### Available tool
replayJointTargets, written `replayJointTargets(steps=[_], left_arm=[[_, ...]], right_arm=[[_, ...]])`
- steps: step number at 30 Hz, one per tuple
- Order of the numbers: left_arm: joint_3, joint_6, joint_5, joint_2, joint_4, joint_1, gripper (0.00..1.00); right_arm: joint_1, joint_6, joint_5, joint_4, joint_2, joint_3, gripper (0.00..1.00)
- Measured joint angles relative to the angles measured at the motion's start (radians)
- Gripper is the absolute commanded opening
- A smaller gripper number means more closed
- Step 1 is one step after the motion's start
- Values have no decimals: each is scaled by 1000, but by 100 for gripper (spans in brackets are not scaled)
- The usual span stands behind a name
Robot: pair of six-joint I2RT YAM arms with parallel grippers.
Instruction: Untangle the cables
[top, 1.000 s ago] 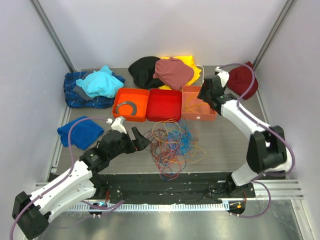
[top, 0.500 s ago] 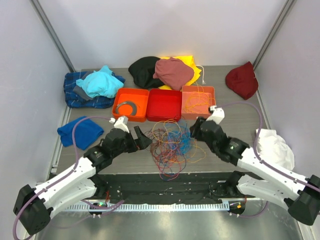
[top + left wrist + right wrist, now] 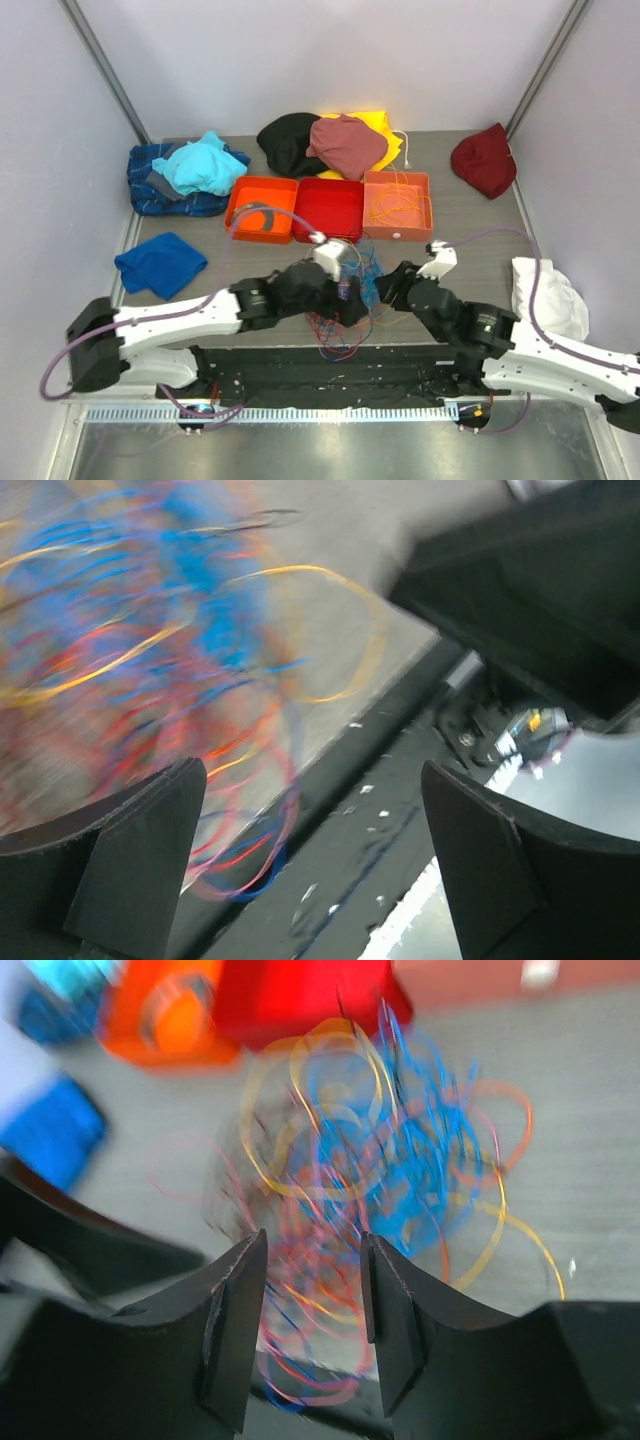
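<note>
The cables [image 3: 338, 343] lie as a tangle of thin orange, yellow, blue and red loops at the table's front middle, partly hidden under both arms. My left gripper [image 3: 352, 298] reaches across from the left and hovers over the pile. In the left wrist view its jaws [image 3: 310, 880] stand wide open over the front edge, with the cables [image 3: 150, 660] blurred to the upper left. My right gripper [image 3: 385, 288] meets the pile from the right. Its jaws [image 3: 312, 1330] stand open with a narrow gap, the cables [image 3: 400, 1160] on the table beyond them and nothing visibly gripped.
Three trays stand behind the pile: orange [image 3: 262, 210], red [image 3: 328, 210] and pale orange [image 3: 398, 228] with orange wire in it. Cloths lie around: blue [image 3: 160, 265], cyan on plaid [image 3: 190, 170], black [image 3: 285, 140], maroon [image 3: 345, 145], dark red [image 3: 485, 160], white [image 3: 545, 295].
My right arm swung from the pale orange tray down to the pile and its jaws narrowed. My left arm stretched right, over the cables.
</note>
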State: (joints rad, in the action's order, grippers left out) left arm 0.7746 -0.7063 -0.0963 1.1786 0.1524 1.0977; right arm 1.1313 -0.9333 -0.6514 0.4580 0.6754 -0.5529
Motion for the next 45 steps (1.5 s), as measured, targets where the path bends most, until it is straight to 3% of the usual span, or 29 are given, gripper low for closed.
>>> replayJointTargets(steps=[3, 6, 19, 22, 28, 34, 45], left_arm=[[126, 71, -4, 154, -19, 117, 89], [224, 135, -1, 321, -39, 167, 86], [402, 279, -6, 578, -223, 177, 77], [385, 295, -7, 586, -246, 179, 77], [142, 269, -79, 568, -221, 179, 77], [51, 234, -141, 460, -258, 179, 77], [53, 238, -173, 456, -290, 190, 77]], right_arm=[[0, 16, -72, 13, -53, -78, 50], [0, 79, -130, 29, -76, -197, 51], [-9, 187, -283, 290, -216, -266, 51], [-6, 184, -292, 232, -298, -268, 51], [-2, 221, -381, 87, -452, -300, 51], [-1, 245, -427, 85, -378, -317, 51], [-1, 247, -424, 90, -330, -282, 51]])
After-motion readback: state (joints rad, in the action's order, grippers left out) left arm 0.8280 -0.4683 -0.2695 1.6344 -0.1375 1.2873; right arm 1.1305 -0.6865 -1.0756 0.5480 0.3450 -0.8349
